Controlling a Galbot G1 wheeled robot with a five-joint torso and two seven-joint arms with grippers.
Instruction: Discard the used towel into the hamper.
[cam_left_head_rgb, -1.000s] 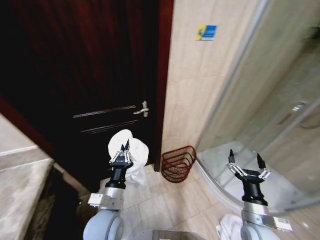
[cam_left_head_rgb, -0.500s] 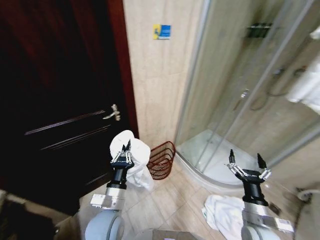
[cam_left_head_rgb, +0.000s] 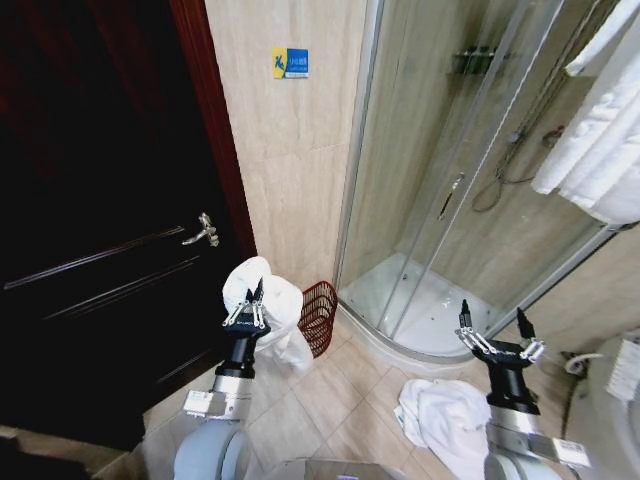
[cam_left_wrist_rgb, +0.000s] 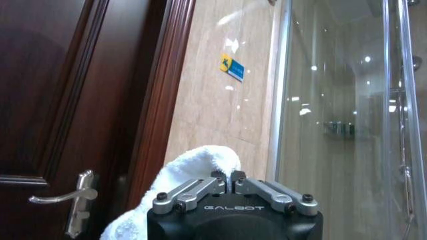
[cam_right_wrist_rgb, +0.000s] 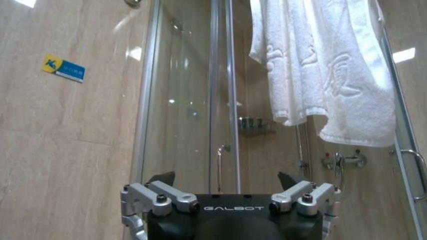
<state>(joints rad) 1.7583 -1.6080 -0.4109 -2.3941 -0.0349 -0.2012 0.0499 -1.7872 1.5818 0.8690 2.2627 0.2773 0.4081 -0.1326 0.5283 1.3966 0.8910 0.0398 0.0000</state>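
My left gripper (cam_left_head_rgb: 251, 292) is held up in front of me, shut on a bunched white towel (cam_left_head_rgb: 270, 318) that droops behind and below its fingers. The same gripper (cam_left_wrist_rgb: 230, 176) appears in the left wrist view, with the towel (cam_left_wrist_rgb: 190, 172) pinched between closed fingertips. The hamper (cam_left_head_rgb: 319, 315), a small reddish-brown wire basket, stands on the floor against the tiled wall, just right of and beyond the towel. My right gripper (cam_left_head_rgb: 492, 322) is raised on the right, open and holding nothing; its open fingers (cam_right_wrist_rgb: 162, 178) show in the right wrist view.
A dark wooden door (cam_left_head_rgb: 90, 200) with a metal handle (cam_left_head_rgb: 204, 231) is on the left. A curved glass shower enclosure (cam_left_head_rgb: 430, 220) is on the right, with white towels (cam_left_head_rgb: 600, 110) hanging above. Another white towel (cam_left_head_rgb: 440, 415) lies on the floor tiles by my right arm.
The camera has swung right: the door has slid left and the shower and hanging towels have come in. Both grippers hold the same pose, the left still shut on the towel.
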